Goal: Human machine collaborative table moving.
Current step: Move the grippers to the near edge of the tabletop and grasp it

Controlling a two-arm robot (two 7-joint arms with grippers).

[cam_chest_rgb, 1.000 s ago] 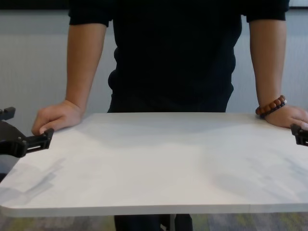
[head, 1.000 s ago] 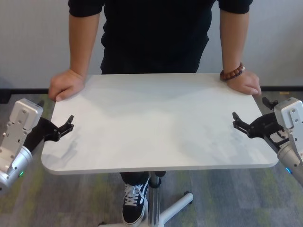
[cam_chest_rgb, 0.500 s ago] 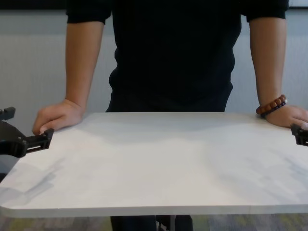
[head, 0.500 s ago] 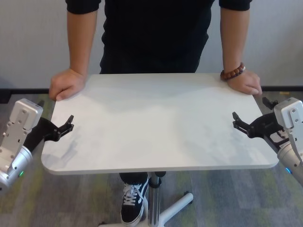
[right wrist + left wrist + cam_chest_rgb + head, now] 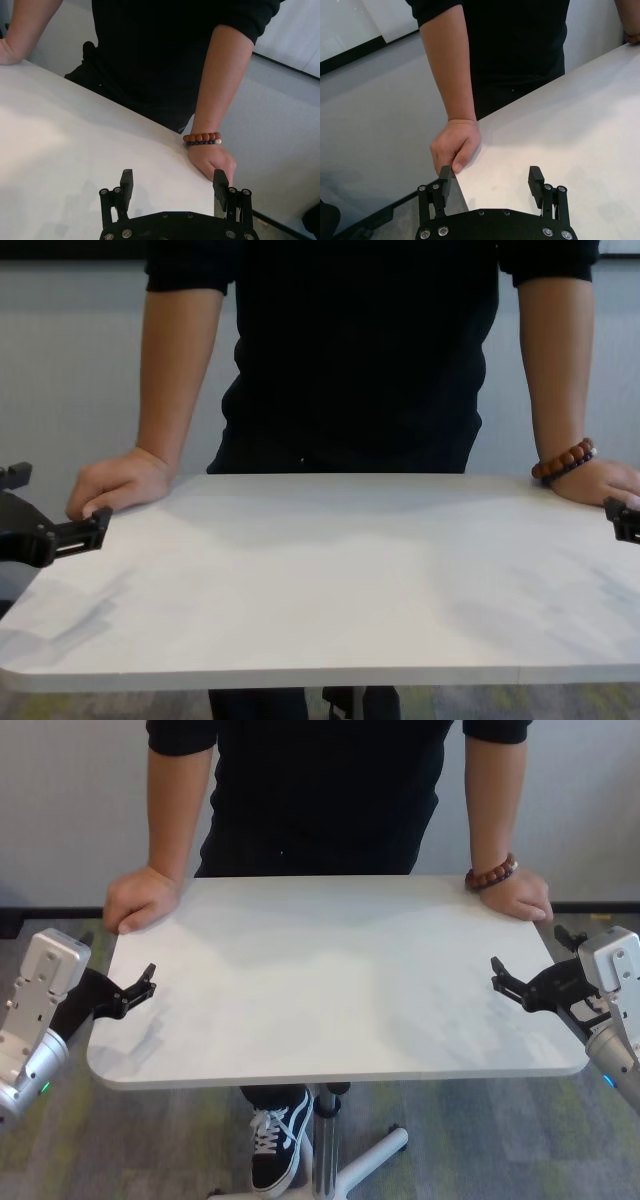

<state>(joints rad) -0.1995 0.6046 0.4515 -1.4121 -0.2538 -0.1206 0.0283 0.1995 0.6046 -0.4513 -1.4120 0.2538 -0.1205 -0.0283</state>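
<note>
Grey wall and mottled carpet frame the table, which stands on a slim silver pole between robot and human.

The left claw has its fingers spread wide, straddling the table's left edge about midway along; the wrist view shows one finger outside the edge and one over the top, nothing clamped. The right claw is likewise spread, set at the right edge with one tip over the top and one outside the edge. Beyond them, the human's hands grip the far corners, one at the left, the other, with a beaded bracelet, at the right.

The step looks like taking hold before the move. Next, both claws would need to close on the thin edge together.

The tabletop is white, faintly marbled grey, round-cornered and bare.
</note>
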